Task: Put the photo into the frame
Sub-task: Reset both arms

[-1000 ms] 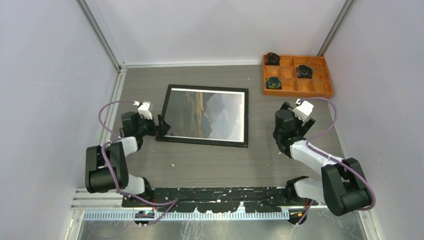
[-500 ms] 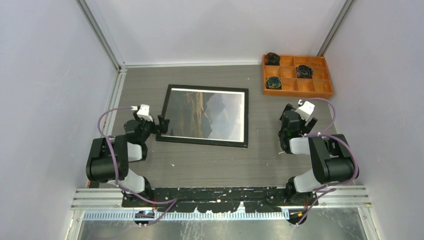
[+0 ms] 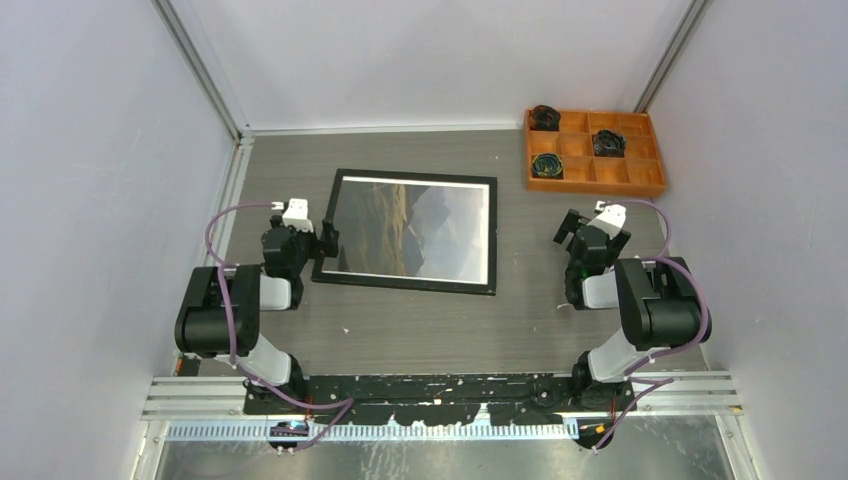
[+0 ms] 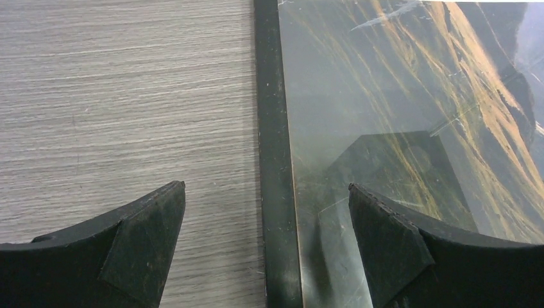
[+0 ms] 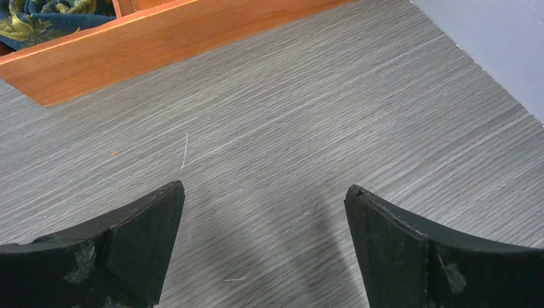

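Observation:
The black frame (image 3: 495,235) lies flat on the grey table with the mountain photo (image 3: 410,228) showing behind its pane. In the left wrist view the frame's black left bar (image 4: 274,160) runs between my fingers, with the photo (image 4: 398,96) to its right. My left gripper (image 3: 322,240) is open and empty, hovering over the frame's left edge. My right gripper (image 3: 585,222) is open and empty over bare table, well right of the frame.
An orange compartment tray (image 3: 640,180) with dark coiled items stands at the back right; its near wall shows in the right wrist view (image 5: 160,38). White walls enclose the table on three sides.
Both arms have shifted a little. The left gripper stays by the frame's left edge; the right gripper has moved down. The frame and photo have not moved.

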Action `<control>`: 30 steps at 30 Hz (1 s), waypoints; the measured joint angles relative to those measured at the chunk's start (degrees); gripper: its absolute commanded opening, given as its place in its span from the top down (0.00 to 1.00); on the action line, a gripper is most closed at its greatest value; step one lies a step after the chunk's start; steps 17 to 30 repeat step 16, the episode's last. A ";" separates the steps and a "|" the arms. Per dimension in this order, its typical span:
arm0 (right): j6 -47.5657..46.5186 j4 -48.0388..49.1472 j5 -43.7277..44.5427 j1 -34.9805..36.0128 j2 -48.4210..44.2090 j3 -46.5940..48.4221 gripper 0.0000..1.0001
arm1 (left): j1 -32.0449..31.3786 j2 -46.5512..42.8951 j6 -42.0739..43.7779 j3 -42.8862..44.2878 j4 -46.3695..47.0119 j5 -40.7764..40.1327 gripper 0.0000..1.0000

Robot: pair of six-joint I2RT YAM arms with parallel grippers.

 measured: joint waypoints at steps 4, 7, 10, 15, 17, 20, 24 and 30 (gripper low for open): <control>0.24 -0.09 -1.18 -0.24 -0.09 -0.02 0.00 | 0.00 0.00 0.00 0.00 -0.90 -0.72 0.00; 0.35 -0.09 -1.68 -0.22 -0.09 -0.02 0.00 | 0.00 0.00 0.00 0.00 -1.16 -0.92 0.00; 0.37 -0.09 -1.95 -0.22 -0.09 -0.02 0.00 | 0.00 0.00 0.00 0.00 -1.36 -1.11 0.00; 0.39 -0.07 -2.08 -0.22 -0.09 -0.02 0.00 | 0.00 0.00 0.00 0.00 -1.42 -1.27 0.00; 0.39 -0.09 -2.08 -0.22 -0.09 -0.02 0.00 | 0.00 0.00 0.00 0.00 -1.42 -1.29 0.00; 0.39 -0.09 -2.08 -0.22 -0.09 -0.02 0.00 | 0.00 0.00 0.00 0.00 -1.42 -1.29 0.00; 0.39 -0.09 -2.08 -0.22 -0.09 -0.02 0.00 | 0.00 0.00 0.00 0.00 -1.42 -1.29 0.00; 0.39 -0.09 -2.08 -0.22 -0.09 -0.02 0.00 | 0.00 0.00 0.00 0.00 -1.42 -1.29 0.00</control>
